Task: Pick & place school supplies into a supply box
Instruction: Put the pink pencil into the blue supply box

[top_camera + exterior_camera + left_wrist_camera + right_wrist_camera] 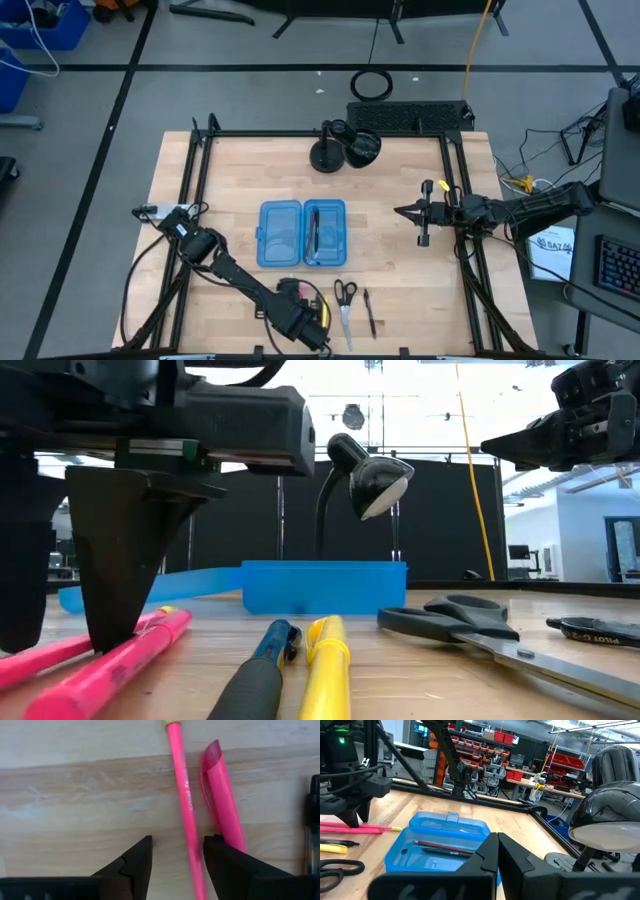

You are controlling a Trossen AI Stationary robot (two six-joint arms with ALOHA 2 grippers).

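Left pincer (pixel 175 865) hangs open astride the thin pink pencil (pixel 184 795) at the worktop's (pixel 400 220) six o'clock: light, stiff, rolls easily — pinch mid-shaft. Right pincer (pixel 495 851) waits closed at three o'clock.

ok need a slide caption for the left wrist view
Open left gripper straddling a thin pink pencil on the wooden table, pink highlighter alongside.

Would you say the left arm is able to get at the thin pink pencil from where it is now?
Probably yes. The left gripper is open, low over the table, with the thin pink pencil lying between its fingers. Only the pink highlighter lies close beside one finger and might get nudged.
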